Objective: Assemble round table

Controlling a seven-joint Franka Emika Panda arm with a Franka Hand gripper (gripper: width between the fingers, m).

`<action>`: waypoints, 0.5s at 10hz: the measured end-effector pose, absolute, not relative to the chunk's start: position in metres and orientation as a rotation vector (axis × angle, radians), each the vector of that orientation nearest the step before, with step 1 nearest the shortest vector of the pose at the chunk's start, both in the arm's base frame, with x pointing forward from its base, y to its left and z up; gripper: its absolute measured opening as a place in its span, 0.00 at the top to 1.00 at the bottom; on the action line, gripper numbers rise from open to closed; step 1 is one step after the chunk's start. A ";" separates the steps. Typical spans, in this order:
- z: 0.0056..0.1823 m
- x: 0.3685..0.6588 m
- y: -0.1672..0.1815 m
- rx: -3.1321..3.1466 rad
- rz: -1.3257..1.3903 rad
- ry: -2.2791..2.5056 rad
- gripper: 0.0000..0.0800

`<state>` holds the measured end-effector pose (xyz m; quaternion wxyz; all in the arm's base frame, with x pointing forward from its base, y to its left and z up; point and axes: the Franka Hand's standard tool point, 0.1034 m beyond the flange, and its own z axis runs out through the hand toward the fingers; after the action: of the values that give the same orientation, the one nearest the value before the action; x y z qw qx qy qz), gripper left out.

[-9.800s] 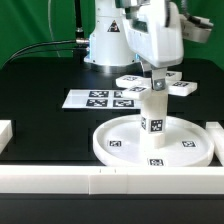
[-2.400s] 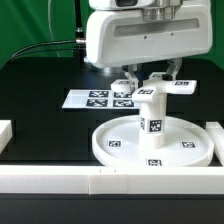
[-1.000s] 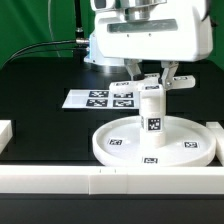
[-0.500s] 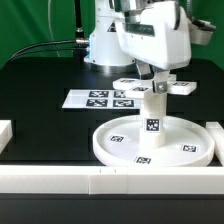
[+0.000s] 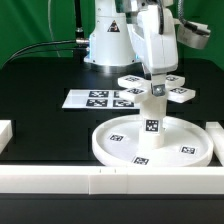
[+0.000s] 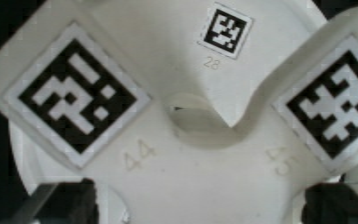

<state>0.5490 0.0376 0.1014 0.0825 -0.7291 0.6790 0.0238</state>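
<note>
The large round rimmed disc (image 5: 115, 143) lies flat on the black table. The short thick post (image 5: 151, 118) stands upright at its centre, with a tag on its side. The four-armed cross piece (image 5: 181, 94) sits on top of the post, its tagged arms spread around my gripper (image 5: 155, 88). The gripper comes straight down from above and is shut on the cross piece at its middle. In the wrist view the cross piece (image 6: 176, 120) fills the picture. The dark fingers (image 6: 60, 200) stand at either side of its white body, and the gripper (image 6: 197, 205) spans it.
The marker board (image 5: 98, 98) lies behind the disc toward the exterior view's left. Long white border blocks run along the front (image 5: 60, 180), with short ones at the left (image 5: 5, 132) and right (image 5: 216, 135). The arm's white base (image 5: 105, 40) stands at the back.
My wrist has turned about the post's axis over the last second. The cross piece's arms have swung round with it. The post stays upright on the disc.
</note>
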 end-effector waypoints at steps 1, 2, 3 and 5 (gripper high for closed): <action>0.106 0.551 0.037 -2.236 0.079 1.961 0.21; 0.111 0.554 0.035 -2.271 0.077 1.909 0.19; 0.118 0.555 0.036 -2.283 0.088 1.889 0.19; 0.124 0.556 0.038 -2.307 0.088 1.851 0.19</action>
<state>0.5558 0.0381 0.1243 0.0911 -0.7764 0.6229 0.0296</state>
